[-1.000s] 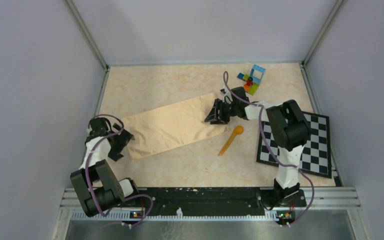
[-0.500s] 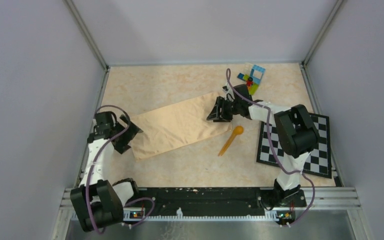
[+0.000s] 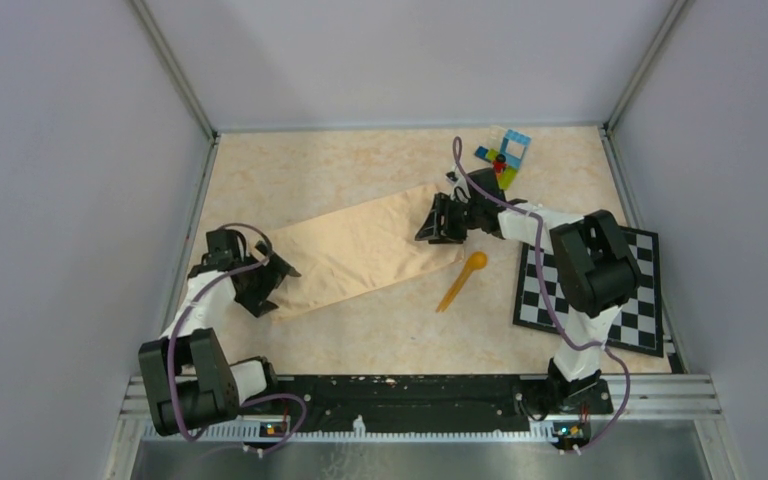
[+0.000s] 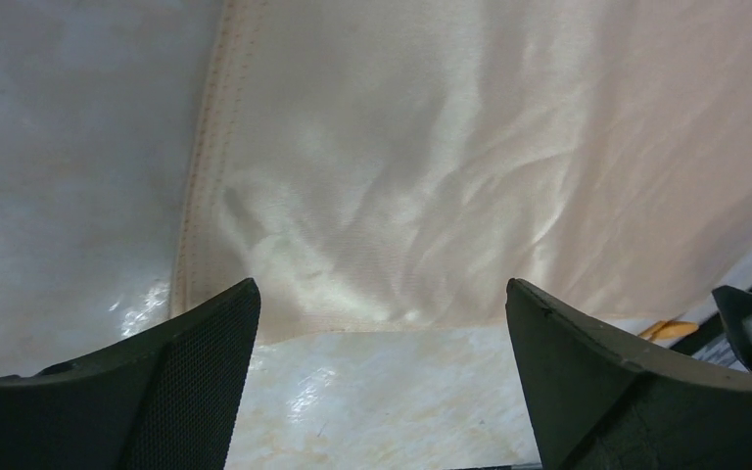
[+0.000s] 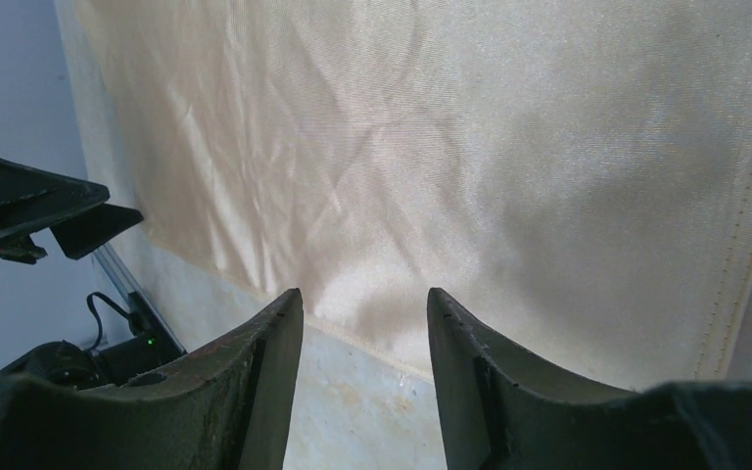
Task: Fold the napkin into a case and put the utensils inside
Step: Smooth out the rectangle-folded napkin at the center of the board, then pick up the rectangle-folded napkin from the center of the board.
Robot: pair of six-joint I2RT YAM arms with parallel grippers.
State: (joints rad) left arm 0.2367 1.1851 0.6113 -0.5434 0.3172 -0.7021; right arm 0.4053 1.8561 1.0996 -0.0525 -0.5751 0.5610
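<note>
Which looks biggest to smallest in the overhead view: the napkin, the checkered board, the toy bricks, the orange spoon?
The napkin and checkered board look about equal, the board partly hidden: unranked. Then the toy bricks. Smallest: the orange spoon.

Napkin point(image 3: 350, 255) diagonal at table point(image 3: 360, 170) centre, left gripper point(image 3: 278, 282) at its lower-left end, right gripper point(image 3: 430, 225) over its upper-right end, spoon point(image 3: 463, 278) just right of it, checkered board point(image 3: 600, 300) far right, toy bricks point(image 3: 503, 157) upper right.
</note>
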